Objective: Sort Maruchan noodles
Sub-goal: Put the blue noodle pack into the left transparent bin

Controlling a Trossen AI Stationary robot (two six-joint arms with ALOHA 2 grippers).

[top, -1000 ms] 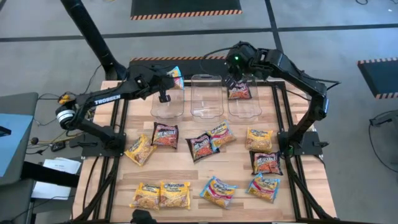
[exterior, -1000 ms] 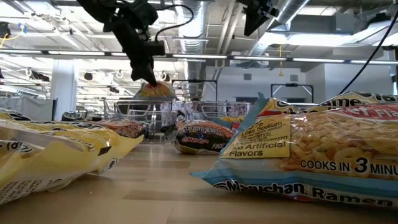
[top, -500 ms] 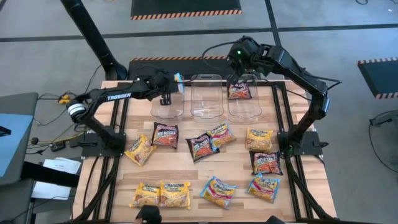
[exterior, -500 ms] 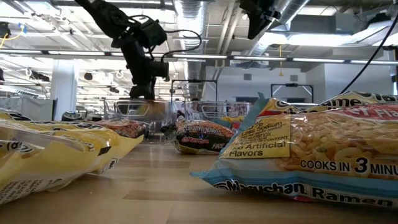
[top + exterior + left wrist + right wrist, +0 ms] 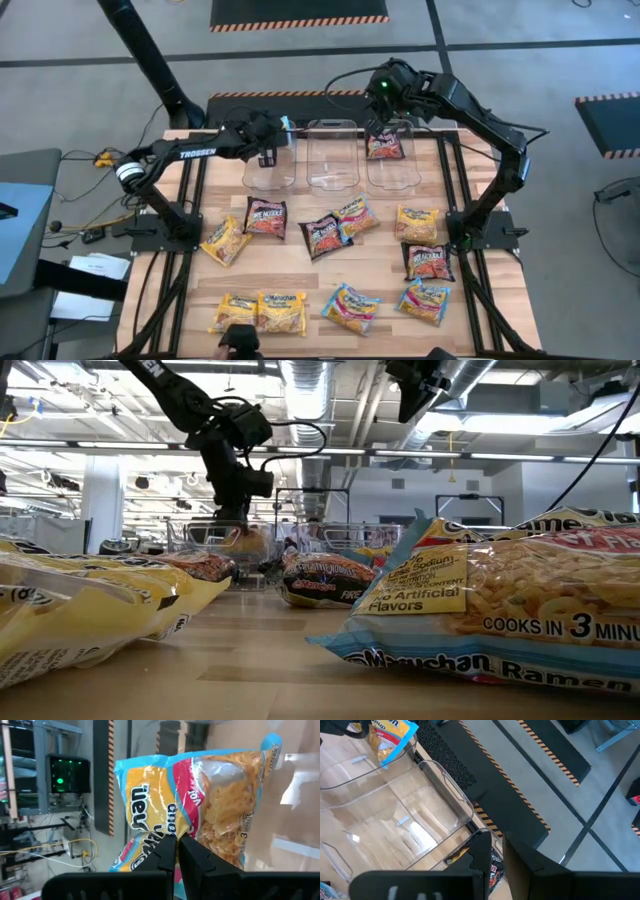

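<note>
High view. Three clear bins in a row at the table's (image 5: 300, 270) far edge; landmark is the middle bin (image 5: 333, 153).
- Left bin (image 5: 268, 166): beside the middle bin on the left arm's side. The left gripper (image 5: 277, 132) sits over its far end, clamped on a blue packet (image 5: 287, 128).
- Right bin (image 5: 389, 160): on the middle bin's other side, with one dark packet (image 5: 384, 146) inside. The right gripper (image 5: 385, 97) hangs above its far end.
- Loose packets, all nearer the camera side than the middle bin: a yellow one (image 5: 226, 240) and a maroon one (image 5: 266, 216) toward the left arm; a dark one (image 5: 324, 235) overlapping a blue one (image 5: 356, 214) straight in front; a yellow (image 5: 416, 222) and a maroon (image 5: 428, 261) toward the right arm; a front row of two yellow (image 5: 260, 312) and two blue (image 5: 351, 306).

Low view. Left gripper (image 5: 232, 520) is down at the left bin's (image 5: 205, 532) rim, with the packet (image 5: 246, 538) under it. A large blue-edged packet (image 5: 500, 610) fills the foreground.

Left wrist view. Fingers (image 5: 162, 855) pressed together on the blue packet's (image 5: 200, 810) edge; it hangs against clear plastic.

Right wrist view. Right fingers (image 5: 482, 851) stand slightly apart with nothing between them, above the right bin's end; the left arm's packet (image 5: 390, 737) shows beyond.
</note>
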